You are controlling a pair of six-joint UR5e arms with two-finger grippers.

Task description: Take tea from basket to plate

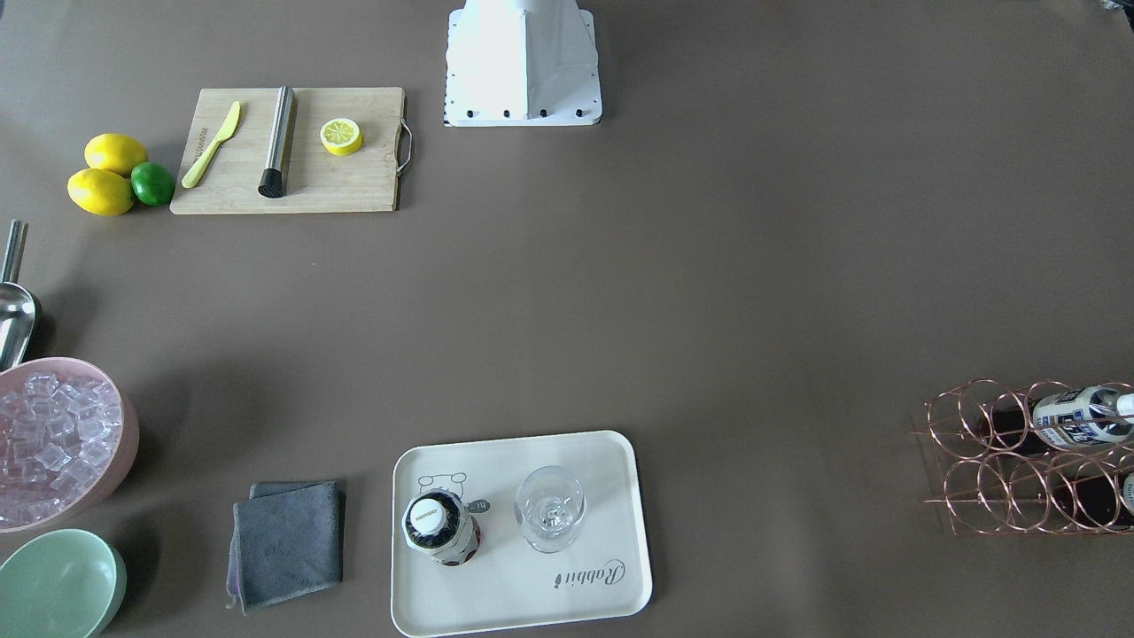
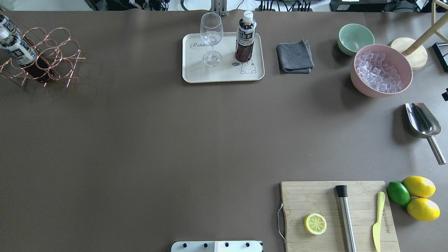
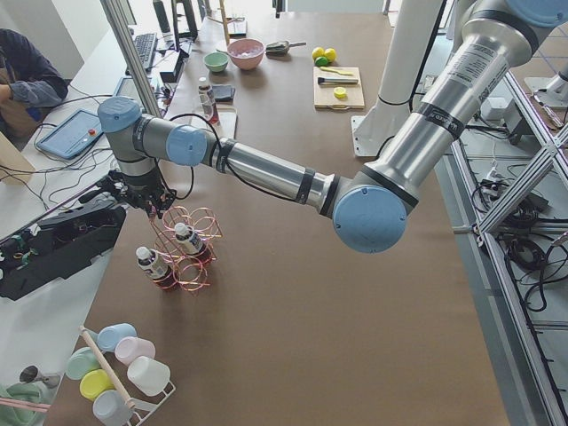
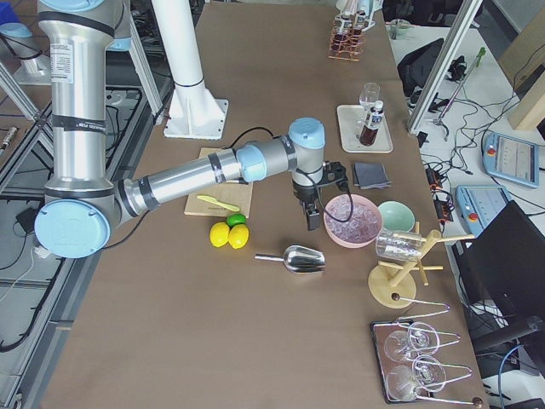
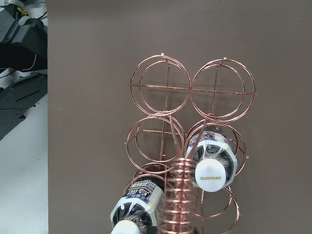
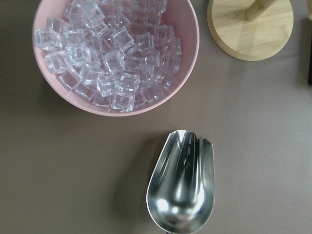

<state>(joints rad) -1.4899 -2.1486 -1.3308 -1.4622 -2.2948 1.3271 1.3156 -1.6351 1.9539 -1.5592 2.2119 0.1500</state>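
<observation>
One tea bottle (image 2: 245,36) stands upright on the cream plate (image 2: 196,71), next to a clear stemmed glass (image 2: 211,35); it also shows in the front view (image 1: 440,527). Two more tea bottles (image 2: 17,49) (image 5: 212,165) stand in the copper wire basket (image 2: 56,52) at the table's far left corner. My left gripper (image 3: 146,202) holds the basket by its handle. My right gripper (image 4: 313,220) hangs beside the ice bowl and shows only in the right side view; it is open.
A pink bowl of ice (image 2: 379,70), a pale green bowl (image 2: 355,38), a grey cloth (image 2: 294,56) and a metal scoop (image 2: 421,120) lie on the right. A cutting board (image 2: 336,217) with half a lemon, a muddler and a knife lies near right, beside lemons and a lime.
</observation>
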